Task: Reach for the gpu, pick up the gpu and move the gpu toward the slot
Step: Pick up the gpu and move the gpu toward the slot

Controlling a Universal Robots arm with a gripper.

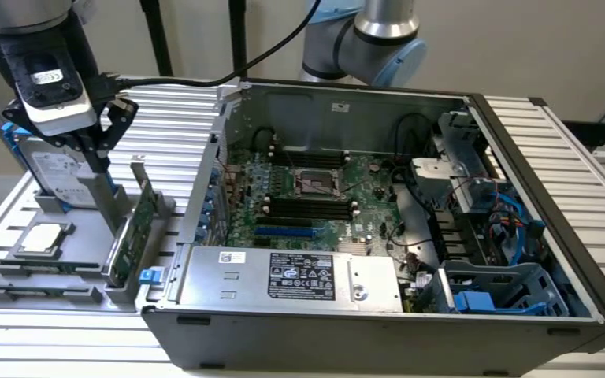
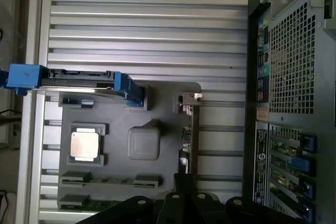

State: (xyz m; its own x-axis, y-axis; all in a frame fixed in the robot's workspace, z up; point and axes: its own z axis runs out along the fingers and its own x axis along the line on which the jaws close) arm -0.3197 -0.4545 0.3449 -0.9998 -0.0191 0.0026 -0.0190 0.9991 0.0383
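Note:
The gpu [image 1: 131,236] is a thin green card with a silver bracket, standing on edge in a grey holder [image 1: 66,268] at the exterior view's left. In the wrist view the gpu [image 2: 189,140] shows edge-on. My gripper [image 1: 101,169] hangs above the holder and the gpu, and touches neither. Its dark fingertips [image 2: 185,182] sit together over the card's near end with no gap showing, so the gripper [image 2: 185,184] is shut and empty. A blue slot [image 1: 287,231] lies on the motherboard [image 1: 313,197] inside the open computer case [image 1: 387,315].
On the holder also sit a silver hard drive with blue rails [image 1: 56,169], a square processor chip [image 1: 42,239] and a narrow memory stick [image 2: 84,201]. The case wall [image 1: 218,157] rises right beside the gpu. Ribbed metal table [image 2: 147,24] surrounds the holder.

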